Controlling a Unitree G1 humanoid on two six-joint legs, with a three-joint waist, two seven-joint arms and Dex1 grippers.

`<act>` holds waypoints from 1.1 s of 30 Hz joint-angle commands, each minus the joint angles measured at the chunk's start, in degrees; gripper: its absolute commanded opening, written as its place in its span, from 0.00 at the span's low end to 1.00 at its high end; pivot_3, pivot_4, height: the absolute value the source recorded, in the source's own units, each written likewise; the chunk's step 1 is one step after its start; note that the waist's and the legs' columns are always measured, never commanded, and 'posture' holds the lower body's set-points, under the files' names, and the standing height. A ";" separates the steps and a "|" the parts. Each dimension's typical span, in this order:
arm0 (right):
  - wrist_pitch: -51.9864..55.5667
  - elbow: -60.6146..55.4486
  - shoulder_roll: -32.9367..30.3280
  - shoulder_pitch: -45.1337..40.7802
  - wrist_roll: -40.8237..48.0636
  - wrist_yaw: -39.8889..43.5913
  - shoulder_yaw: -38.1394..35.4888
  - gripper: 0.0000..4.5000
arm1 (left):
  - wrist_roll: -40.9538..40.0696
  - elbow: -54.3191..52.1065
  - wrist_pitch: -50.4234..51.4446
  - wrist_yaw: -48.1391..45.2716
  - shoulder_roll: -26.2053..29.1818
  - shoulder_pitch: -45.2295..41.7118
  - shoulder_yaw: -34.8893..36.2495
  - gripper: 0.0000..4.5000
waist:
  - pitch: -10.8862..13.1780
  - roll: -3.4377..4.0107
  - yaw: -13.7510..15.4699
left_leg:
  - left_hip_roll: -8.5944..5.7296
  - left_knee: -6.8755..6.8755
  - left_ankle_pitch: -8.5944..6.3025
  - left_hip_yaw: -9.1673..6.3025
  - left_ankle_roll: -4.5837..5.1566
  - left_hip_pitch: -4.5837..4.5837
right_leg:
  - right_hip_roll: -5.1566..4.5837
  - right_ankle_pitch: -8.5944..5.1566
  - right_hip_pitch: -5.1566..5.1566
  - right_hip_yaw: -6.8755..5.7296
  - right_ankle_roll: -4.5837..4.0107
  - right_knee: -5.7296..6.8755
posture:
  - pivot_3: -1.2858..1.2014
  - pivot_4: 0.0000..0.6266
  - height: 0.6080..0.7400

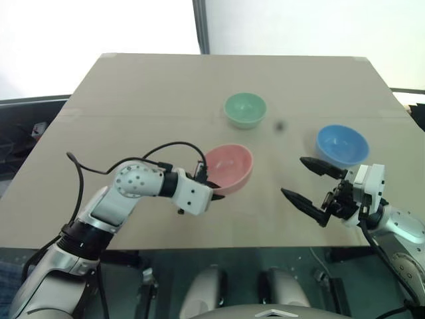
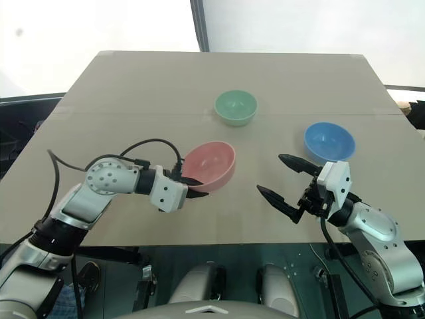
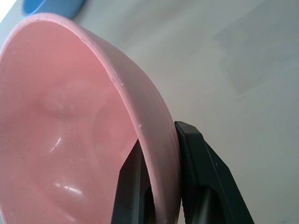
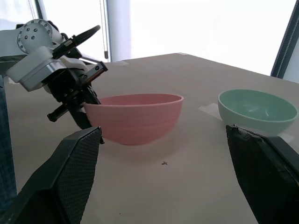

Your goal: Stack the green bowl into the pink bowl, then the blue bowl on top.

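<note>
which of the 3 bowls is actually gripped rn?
The pink bowl: the left gripper pinches its rim. The green bowl and blue bowl sit free; the right gripper is open.

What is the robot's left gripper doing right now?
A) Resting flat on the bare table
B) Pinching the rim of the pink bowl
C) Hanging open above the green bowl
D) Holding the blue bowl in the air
B: the left gripper is shut on the pink bowl, with one black finger inside the rim and one outside, as the left wrist view shows up close.
</note>
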 commanded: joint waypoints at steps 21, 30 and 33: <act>-0.20 -1.88 -0.55 0.01 0.52 -0.29 -0.80 1.00 | -30.47 -4.40 33.23 11.88 -7.43 3.07 19.67 0.99 | 0.03 -0.04 -0.27 | 0.04 0.31 0.00 -0.02 0.03 0.04 | 0.20 -0.01 0.08 -0.02 0.06 0.27 | 0.52 0.24 1.00; 5.56 3.29 -4.11 -6.48 -5.31 -4.26 0.62 1.00 | -45.74 -8.52 50.69 20.75 -7.50 11.33 34.57 0.99 | 0.11 -0.08 -0.30 | 0.05 0.34 0.00 -0.03 0.01 0.40 | 0.17 -0.02 0.37 -0.01 0.05 0.28 | 0.52 0.24 1.00; 8.16 7.84 -5.44 -14.03 -10.15 -5.48 4.09 1.00 | -45.98 -9.83 50.55 23.60 -8.31 12.35 37.06 0.99 | 0.19 -0.06 -0.08 | 0.07 0.29 -0.02 -0.03 0.01 0.82 | 0.16 -0.04 0.78 -0.01 0.00 0.21 | 0.52 0.24 1.00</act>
